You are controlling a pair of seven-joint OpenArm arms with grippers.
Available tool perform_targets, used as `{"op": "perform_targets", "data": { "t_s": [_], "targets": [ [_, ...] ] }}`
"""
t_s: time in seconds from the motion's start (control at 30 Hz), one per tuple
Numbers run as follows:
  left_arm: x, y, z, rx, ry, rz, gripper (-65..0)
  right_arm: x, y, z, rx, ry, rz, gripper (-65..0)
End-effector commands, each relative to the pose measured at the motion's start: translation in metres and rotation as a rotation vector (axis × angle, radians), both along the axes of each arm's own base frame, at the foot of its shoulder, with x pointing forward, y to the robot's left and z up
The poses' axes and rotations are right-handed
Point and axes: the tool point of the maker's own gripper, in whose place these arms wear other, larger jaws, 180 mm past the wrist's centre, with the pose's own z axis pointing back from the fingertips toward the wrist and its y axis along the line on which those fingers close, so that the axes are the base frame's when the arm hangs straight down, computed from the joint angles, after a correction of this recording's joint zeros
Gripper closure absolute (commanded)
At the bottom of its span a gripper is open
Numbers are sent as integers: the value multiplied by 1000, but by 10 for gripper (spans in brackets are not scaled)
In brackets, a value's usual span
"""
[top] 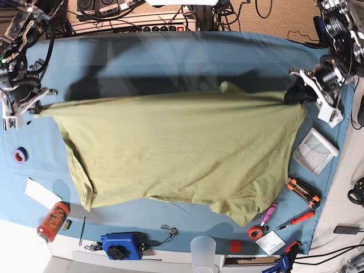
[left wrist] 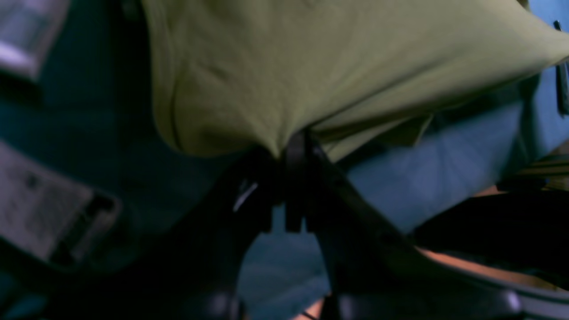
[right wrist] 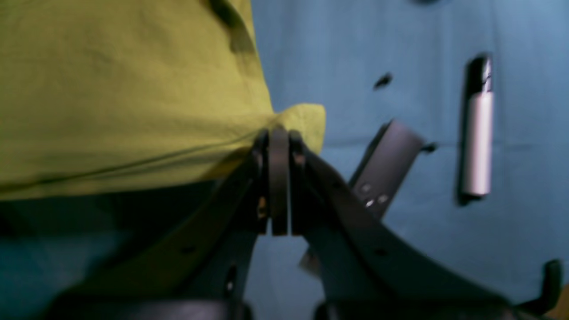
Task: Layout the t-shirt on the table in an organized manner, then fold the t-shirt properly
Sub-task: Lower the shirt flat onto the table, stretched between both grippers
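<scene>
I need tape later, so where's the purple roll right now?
In the base view the purple tape roll lies on the table at its left edge, below the right gripper.

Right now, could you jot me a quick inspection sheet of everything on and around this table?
Surface: table, light-blue cloth, slightly wrinkled.
Job's things: olive t-shirt stretched wide between both arms, lower part draped on the cloth.
Clutter: orange can, blue tape roll, blue box, clear cup, orange-handled tools.
Grippers: left gripper and right gripper each shut on shirt fabric.
Cables: bundle behind the far edge.
Surroundings: floor beyond.
</scene>
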Motion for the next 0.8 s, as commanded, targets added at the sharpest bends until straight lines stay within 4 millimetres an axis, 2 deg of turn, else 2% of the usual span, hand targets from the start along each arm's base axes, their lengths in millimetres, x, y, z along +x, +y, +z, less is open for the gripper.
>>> {"op": "perform_targets", "data": {
  "t_s": [0.0,0.07,0.2,0.33,0.47,0.6,0.77],
  "targets": [
    [6,2,11,0,-47,-2,0,5,-4,13,-28,-40,3,0],
    [9,2,14,-4,-65,7,0,3,-1,8,-17,-40,-2,0],
    [28,12,27,-5,-179,83,0,2,2,4,-5,-40,-10,0],
    [35,18,25,5,-216,139,0,0,5,-3,6,-29,-22,0],
    [32,13,16,-9,-188,145,0,-4,5,-9,-3,-13,-42,0],
    [20,6,2,1,-91,98,0,-5,7,-11,-11,-10,-35,0],
    [7,-1,7,-48,-50,52,0,-3,2,-9,-44,-23,-41,0]
  ]
}}
